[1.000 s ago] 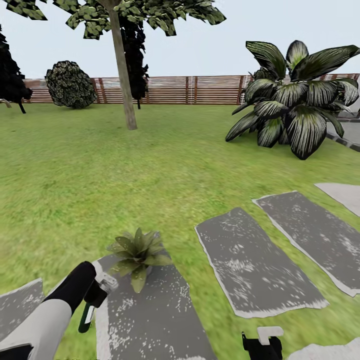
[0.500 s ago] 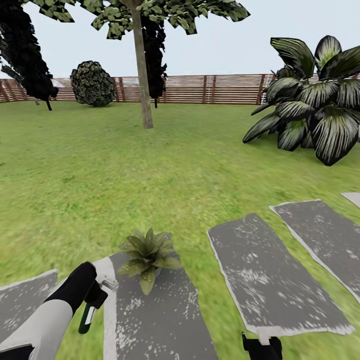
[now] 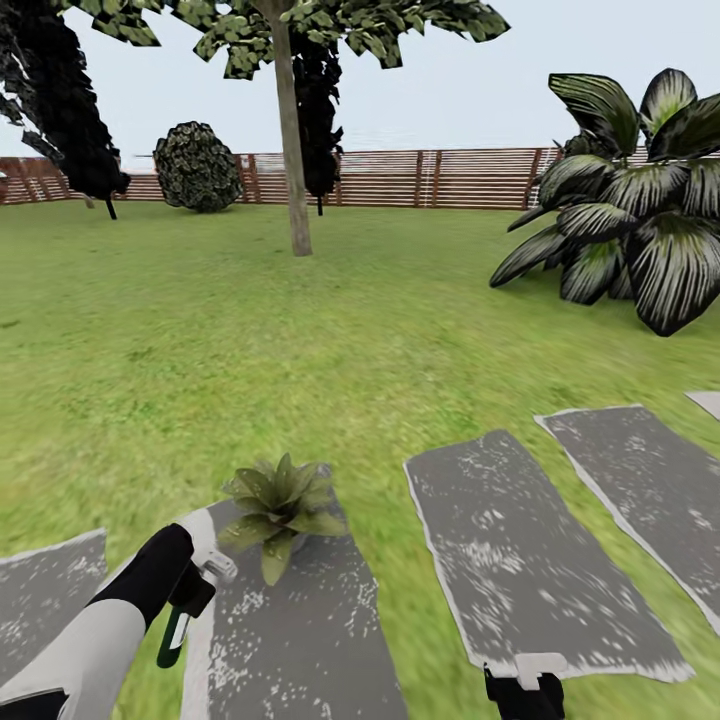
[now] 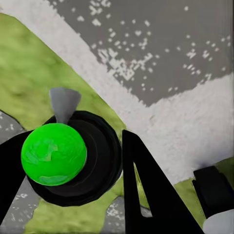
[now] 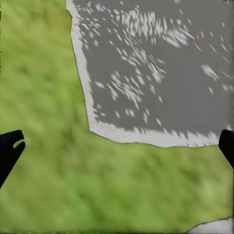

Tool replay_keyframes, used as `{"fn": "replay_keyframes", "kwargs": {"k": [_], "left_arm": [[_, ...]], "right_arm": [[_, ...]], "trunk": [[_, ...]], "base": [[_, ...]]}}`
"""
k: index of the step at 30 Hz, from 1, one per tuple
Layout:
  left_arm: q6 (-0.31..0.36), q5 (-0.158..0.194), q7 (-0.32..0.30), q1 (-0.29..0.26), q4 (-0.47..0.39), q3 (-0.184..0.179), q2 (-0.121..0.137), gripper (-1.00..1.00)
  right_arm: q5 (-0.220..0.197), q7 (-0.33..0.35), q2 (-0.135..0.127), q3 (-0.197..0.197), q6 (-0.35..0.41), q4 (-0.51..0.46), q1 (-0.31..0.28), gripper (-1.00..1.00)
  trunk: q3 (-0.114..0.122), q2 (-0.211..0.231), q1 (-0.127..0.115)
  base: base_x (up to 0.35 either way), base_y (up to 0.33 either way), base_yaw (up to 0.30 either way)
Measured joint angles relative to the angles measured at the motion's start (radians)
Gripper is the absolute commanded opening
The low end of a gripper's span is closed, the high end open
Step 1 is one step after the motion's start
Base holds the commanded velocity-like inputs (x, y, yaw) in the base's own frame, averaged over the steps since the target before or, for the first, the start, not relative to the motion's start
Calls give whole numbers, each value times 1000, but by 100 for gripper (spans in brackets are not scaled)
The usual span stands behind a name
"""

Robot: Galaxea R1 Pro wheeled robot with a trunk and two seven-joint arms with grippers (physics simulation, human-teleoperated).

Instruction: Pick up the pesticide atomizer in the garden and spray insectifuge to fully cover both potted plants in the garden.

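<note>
The pesticide atomizer (image 3: 190, 600) is in the left claw (image 3: 195, 585) at about seven o'clock in the head view, its fingers clamped around the bottle's neck; in the left wrist view the green cap (image 4: 53, 153) sits between the black fingers (image 4: 151, 195). Just past the nozzle, at about one o'clock from it, one potted plant (image 3: 277, 505) stands on a grey stepping stone (image 3: 290, 640), near but apart from the sprayer. The pick-up looks done, and the step in hand is lining up for the first spray. Next the nozzle probably needs to point at the rosette's leaves before the trigger is pressed. The right claw (image 3: 525, 690), low at five o'clock, hangs with its fingers spread wide over lawn (image 5: 97, 195), holding nothing. Against half a second ago, the whole view has slid slightly, so the camera has turned; the arm's pose looks unchanged.
</note>
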Motion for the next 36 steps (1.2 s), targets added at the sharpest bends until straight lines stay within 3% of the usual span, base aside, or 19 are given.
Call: {"fn": "replay_keyframes", "kwargs": {"k": [7, 18, 36], "left_arm": [[19, -1, 0, -9, 0, -3, 6, -100], [37, 0, -1, -8, 0, -6, 0, -100], [35, 6, 4, 0, 13, -1, -8, -100]], "right_arm": [[0, 1, 0, 0, 0, 0, 1, 100], [0, 0, 0, 0, 0, 0, 1, 100], [0, 1, 0, 0, 0, 0, 1, 100]], "trunk": [[0, 0, 0], [0, 0, -1], [0, 0, 0]], "base": [[18, -13, 177], [262, -103, 4], [-134, -128, 243]]}}
